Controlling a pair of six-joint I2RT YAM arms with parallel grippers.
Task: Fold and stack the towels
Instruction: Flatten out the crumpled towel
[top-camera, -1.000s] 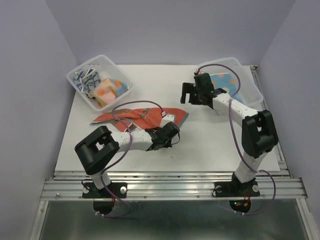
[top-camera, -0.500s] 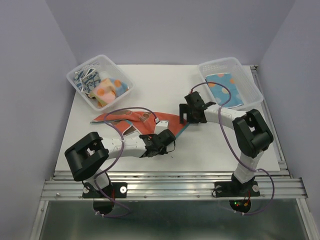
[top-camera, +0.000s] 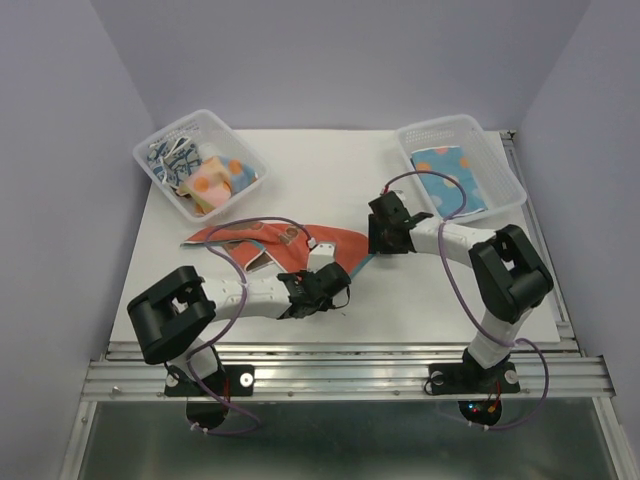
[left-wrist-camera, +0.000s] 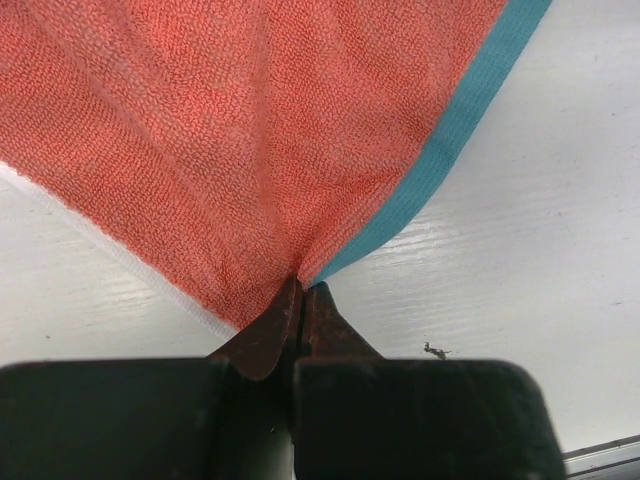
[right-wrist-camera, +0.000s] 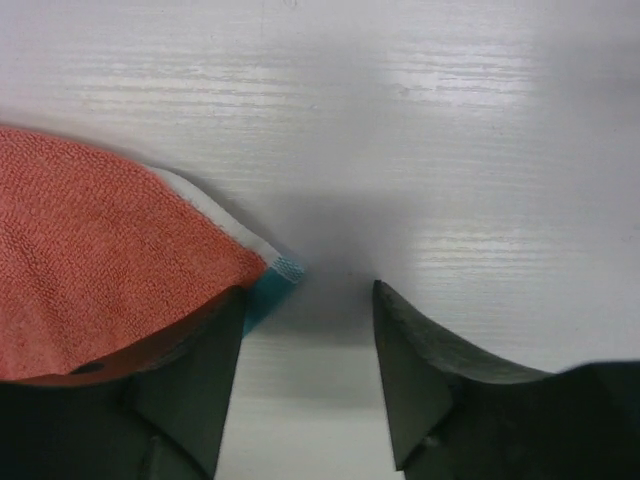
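Observation:
A red-orange towel (top-camera: 285, 236) with a teal edge lies spread on the white table (top-camera: 430, 290). My left gripper (top-camera: 318, 290) is shut on its near corner; in the left wrist view the cloth (left-wrist-camera: 250, 130) bunches into the closed fingertips of that gripper (left-wrist-camera: 303, 288). My right gripper (top-camera: 381, 236) is open and low at the towel's right corner. In the right wrist view the gripper (right-wrist-camera: 308, 293) straddles the tip of the corner, and its left finger (right-wrist-camera: 190, 370) lies over the edge of the towel's corner (right-wrist-camera: 100, 250). More towels (top-camera: 205, 178) lie in the left basket.
A clear basket (top-camera: 160, 150) stands at the back left. A second clear basket (top-camera: 500, 150) at the back right holds a folded blue-orange dotted towel (top-camera: 445, 170). A metal rail (top-camera: 340, 365) runs along the near table edge.
My right gripper has come down from beside the right basket to the towel's right corner. My left gripper has drawn the near corner slightly toward the front left.

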